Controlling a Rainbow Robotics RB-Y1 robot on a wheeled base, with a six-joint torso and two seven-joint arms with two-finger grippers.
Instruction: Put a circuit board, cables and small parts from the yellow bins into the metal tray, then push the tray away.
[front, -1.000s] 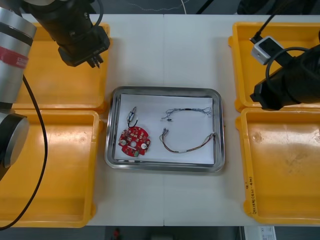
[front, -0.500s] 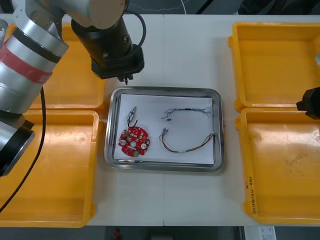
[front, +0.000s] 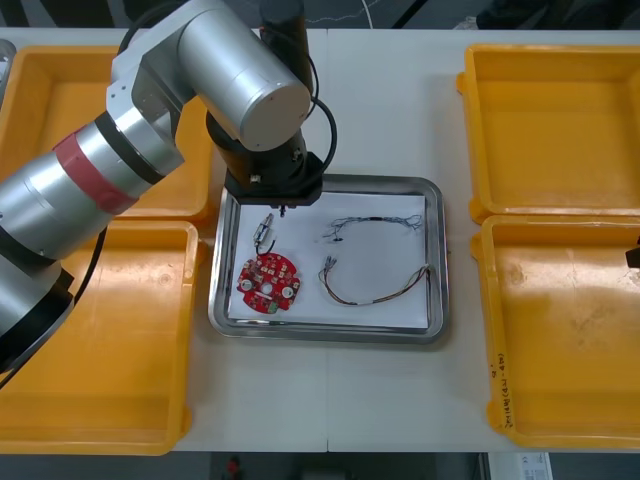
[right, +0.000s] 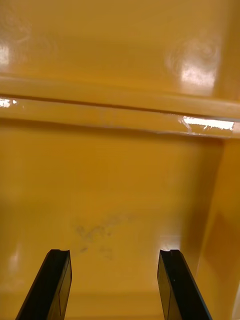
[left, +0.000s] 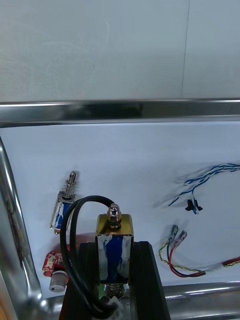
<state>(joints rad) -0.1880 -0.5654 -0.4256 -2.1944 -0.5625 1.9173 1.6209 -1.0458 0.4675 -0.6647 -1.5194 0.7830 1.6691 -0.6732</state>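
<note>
One small metal part (left: 114, 234) clamped in left claw (left: 114, 255) over metal tray (left: 120, 111), right claw (right: 114, 265) apart over yellow bin (right: 125, 170)

Red circuit board (front: 267, 283), blue-white cable (front: 385, 219), red-yellow cable (front: 365, 300), small metal part (front: 264, 229) lying in white-lined metal tray (front: 330, 334).
</note>
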